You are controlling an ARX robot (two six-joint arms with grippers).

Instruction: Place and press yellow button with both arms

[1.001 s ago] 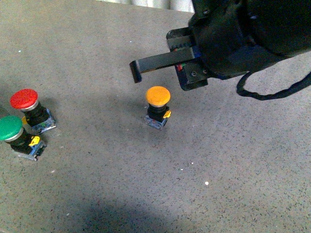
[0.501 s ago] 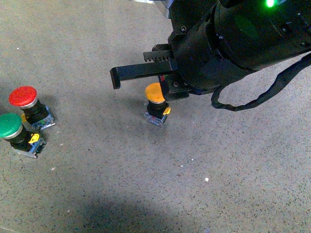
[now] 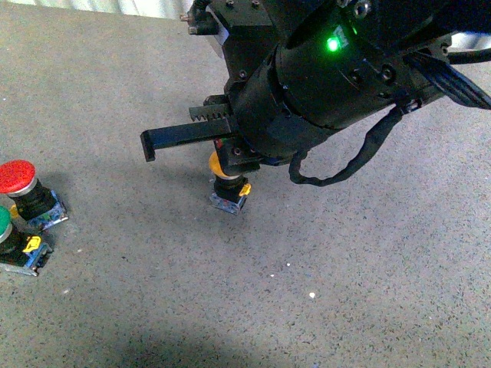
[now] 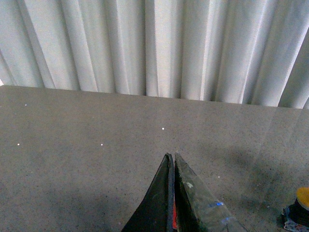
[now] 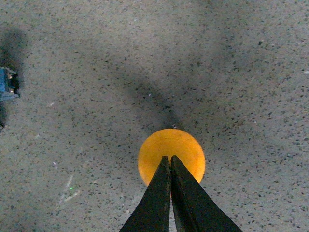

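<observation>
Both the left gripper (image 4: 171, 155) and right gripper (image 5: 170, 158) are clenched empty. Since a second ago the right has been lowered over the yellow button (image 3: 229, 184), upright on the tabletop (image 3: 368, 291).

Dim, grainy pictures. The arm (image 3: 322, 84) throws soft dark shadows on the gray table (image 3: 399, 276). Its green light (image 3: 332, 44) glows brightly.

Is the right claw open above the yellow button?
No, the right wrist view shows the right claw shut, tips over the yellow button.
</observation>
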